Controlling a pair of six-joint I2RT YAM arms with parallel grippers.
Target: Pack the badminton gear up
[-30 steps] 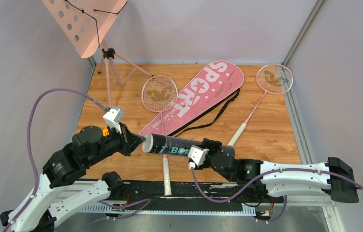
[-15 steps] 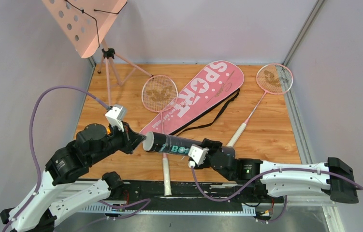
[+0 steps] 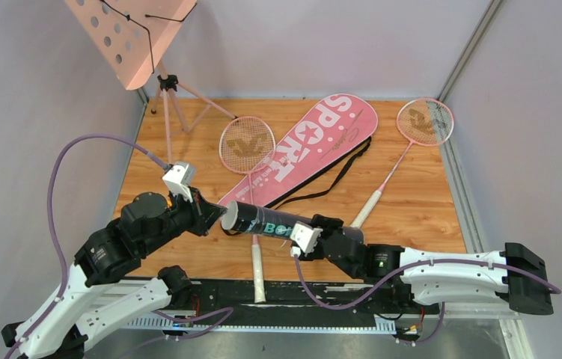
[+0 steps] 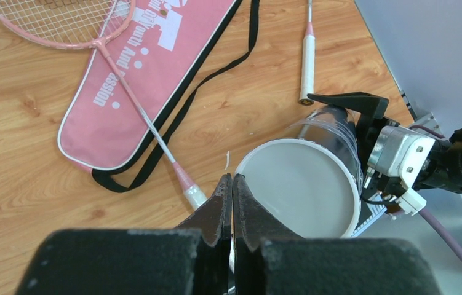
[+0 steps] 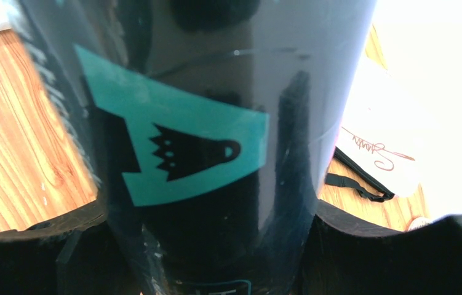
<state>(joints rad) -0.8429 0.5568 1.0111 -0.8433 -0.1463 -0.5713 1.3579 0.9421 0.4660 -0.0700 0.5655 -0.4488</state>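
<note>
Wood-grain tabletop [image 3: 427, 217]; grey walls [image 3: 300, 45] three sides; racket bag [image 3: 315, 142] atop.

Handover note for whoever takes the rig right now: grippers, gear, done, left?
Left gripper: fingers shut, empty, tips at the rim of the tube's pale end.
Right gripper: closed on the black cylindrical tube, held off the wooden table.
Long pink "SPORT" racket bag lies flat mid-table. One pink-framed racket lies across its near end, the second racket on the wood to its right.
Done: tube picked up. No shuttlecocks in view; the tube's contents can't be told.
Left: both rackets into the bag, tube packed.
</note>
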